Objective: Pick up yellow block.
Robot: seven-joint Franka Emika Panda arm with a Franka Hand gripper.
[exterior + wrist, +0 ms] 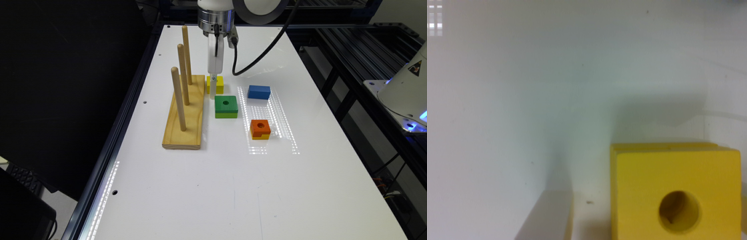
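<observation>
The small all-yellow square wooden block (677, 195), with a round hole through its top, lay close under the wrist camera, flat on the white table (527, 100). A pale edge beside it was probably one finger of the gripper, standing apart from the block's side with bare table between; the other finger could not be made out, so whether the fingers were spread or pressed together could not be told.

In the exterior view the order from near to far ran: the orange-topped block with a yellow lower layer (260, 129), the larger green block with a hole (226, 106), the solid blue block (259, 92), then the yellow block (219, 85), just beside the wooden base with three upright pegs (185, 113). The white gripper (213, 87) hung over the yellow block's side facing that base, its tip low against the table (233, 183).

Being square, the block offered no long axis. The grasp probably depended on straddling it: the block appeared to sit off centre, toward the wrist view's right of the gripper.
</observation>
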